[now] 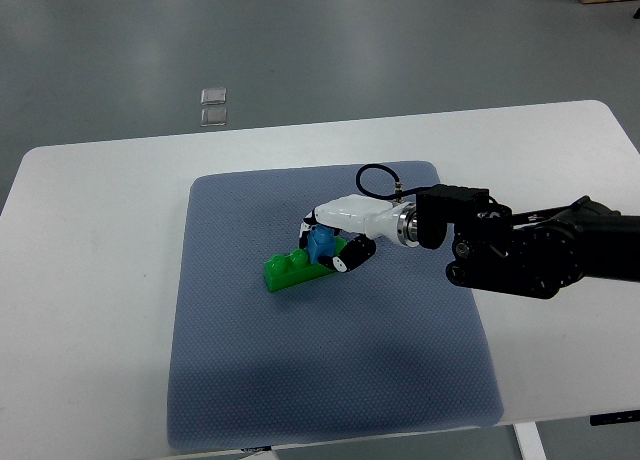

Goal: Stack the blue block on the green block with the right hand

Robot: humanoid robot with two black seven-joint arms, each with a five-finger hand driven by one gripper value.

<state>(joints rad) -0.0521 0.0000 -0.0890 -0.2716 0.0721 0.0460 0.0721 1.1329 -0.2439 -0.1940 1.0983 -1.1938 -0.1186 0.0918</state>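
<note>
White right hand (pixel 335 238) clamped on blue block (pixel 321 244), set down upon green block (pixel 298 270).

Reaches in from the picture's right on a black arm (pixel 530 252); fingers (pixel 350 257) curled round the small blue piece, hiding part of it, so shape and studs hard to make out. Sits on the right half of the bright green studded brick, that half partly covered by the fingers; left studs bare. Lies near the middle of a grey-blue mat (pixel 330 370) on a white table (pixel 90 280), mat's lower edge just inside the frame.
</note>
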